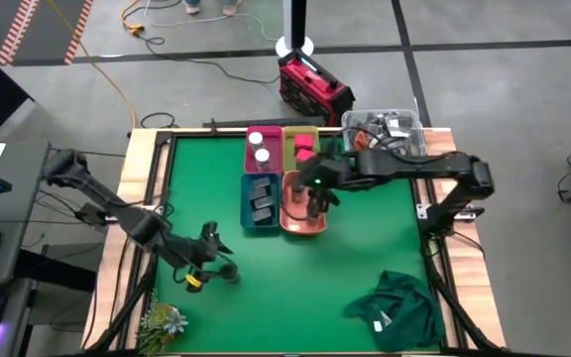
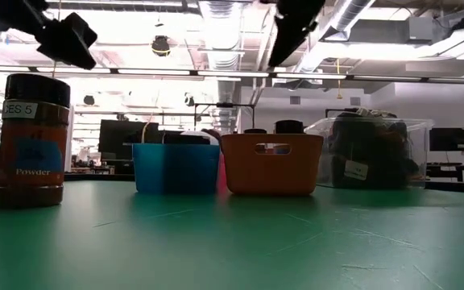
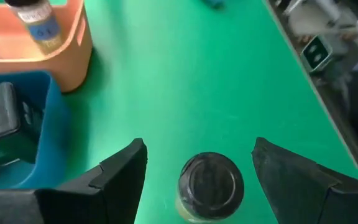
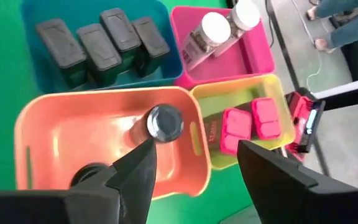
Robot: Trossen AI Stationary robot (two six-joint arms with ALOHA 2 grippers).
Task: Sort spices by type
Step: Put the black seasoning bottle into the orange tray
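Observation:
A dark-capped round jar (image 3: 210, 183) stands upright on the green table near its left front, also seen in the low view (image 2: 31, 141). My left gripper (image 3: 197, 168) is open above it, one finger on either side of the cap without touching. My right gripper (image 4: 191, 155) is open over the orange bin (image 4: 55, 134), above a shiny-capped round jar (image 4: 165, 122) that stands in the bin. A second dark jar (image 4: 92, 175) is half hidden by a finger. Dark grey tins (image 4: 101, 43) fill the blue bin, white-capped jars (image 4: 219, 28) lie in the pink bin, and pink-red blocks (image 4: 250, 124) sit in the yellow-green bin.
The four bins (image 1: 281, 178) cluster at the table's far middle. A clear box of cables (image 1: 385, 127) sits at the far right corner. A crumpled green cloth (image 1: 395, 307) lies near right, and artificial flowers (image 1: 162, 319) lie at the near left corner. Open green mat lies between.

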